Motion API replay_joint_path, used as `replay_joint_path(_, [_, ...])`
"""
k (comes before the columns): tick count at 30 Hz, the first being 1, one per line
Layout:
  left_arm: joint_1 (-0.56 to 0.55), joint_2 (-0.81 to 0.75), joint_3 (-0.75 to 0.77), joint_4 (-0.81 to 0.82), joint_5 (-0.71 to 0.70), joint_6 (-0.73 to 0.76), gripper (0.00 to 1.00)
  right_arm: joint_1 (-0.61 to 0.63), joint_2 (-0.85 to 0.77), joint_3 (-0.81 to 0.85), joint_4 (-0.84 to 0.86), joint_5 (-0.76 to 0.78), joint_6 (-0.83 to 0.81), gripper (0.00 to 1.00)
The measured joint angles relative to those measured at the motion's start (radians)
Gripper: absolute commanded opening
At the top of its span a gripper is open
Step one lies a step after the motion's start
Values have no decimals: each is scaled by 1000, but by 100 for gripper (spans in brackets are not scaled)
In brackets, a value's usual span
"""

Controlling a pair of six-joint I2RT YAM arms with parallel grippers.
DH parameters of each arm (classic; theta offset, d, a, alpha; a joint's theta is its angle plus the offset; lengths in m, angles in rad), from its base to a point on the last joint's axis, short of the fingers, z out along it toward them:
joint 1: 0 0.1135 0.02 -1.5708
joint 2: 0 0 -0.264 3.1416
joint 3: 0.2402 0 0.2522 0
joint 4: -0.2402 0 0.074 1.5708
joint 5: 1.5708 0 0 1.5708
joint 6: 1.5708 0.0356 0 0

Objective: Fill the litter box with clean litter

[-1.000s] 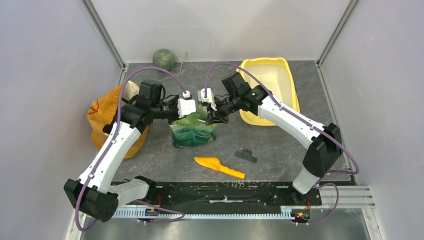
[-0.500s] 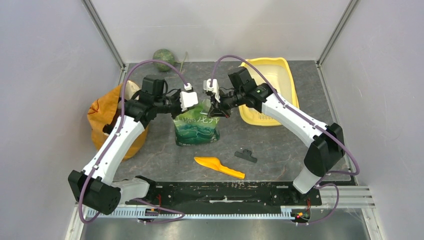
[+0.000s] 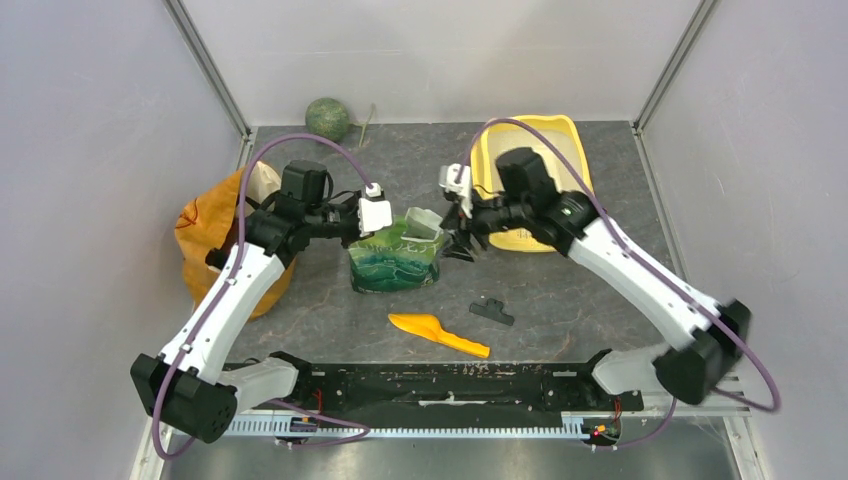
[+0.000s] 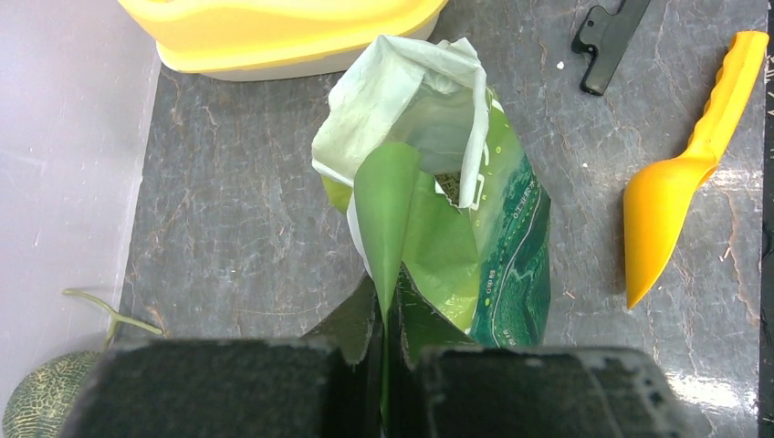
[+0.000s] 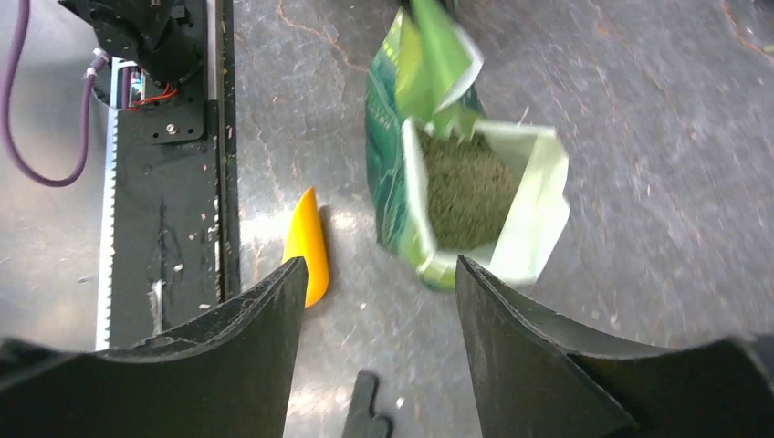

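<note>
The yellow litter box (image 3: 578,150) sits at the back right, its basin partly hidden by my right arm; its rim (image 4: 274,41) shows in the left wrist view. A green pouch (image 3: 392,262) stands mid-table with its mouth spread open. Olive-brown clean litter (image 5: 465,187) fills the pouch (image 5: 388,173). My left gripper (image 4: 388,319) is shut on the pouch's light green top flap (image 4: 392,210). Just right of the pouch, my right gripper (image 3: 462,245) hangs open and holds nothing. Its fingertips (image 5: 292,274) frame the pouch's edge and some table.
An orange scoop (image 3: 438,334) and a black clip (image 3: 492,312) lie in front of the pouch. An orange-yellow bag (image 3: 215,240) slumps at the left wall. A green round melon (image 3: 328,118) rests at the back. Grey walls close in on three sides.
My right gripper let go of the pouch's top, opened and drew back to the right. The pouch was lifted, then settled lower with its mouth open. The left gripper kept its grip.
</note>
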Motion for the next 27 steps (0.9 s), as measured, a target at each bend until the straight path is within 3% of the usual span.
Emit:
replay_joint_path(3, [0,0,-6,6,0,0,3,-7,-169,-113,-11,44,51,70])
replay_joint_path(7, [-1,-3,-14,13,-1,-1,22,10,-275,-228,-64,92,56,72])
replay_joint_path(11, [-1,-10,-15,11,-4,0,44,43,-224,-306,-131,164,25,73])
replay_joint_path(20, [-1,-16,-19,3,-61,-2,57,147,-145,-366,-183,259,-62,77])
replay_joint_path(26, [-1,-6,-19,3,-89,-3,85,241,-99,-389,-183,311,-103,80])
replay_joint_path(27, [-1,-4,-19,3,-91,-3,86,248,-91,-391,-184,317,-106,80])
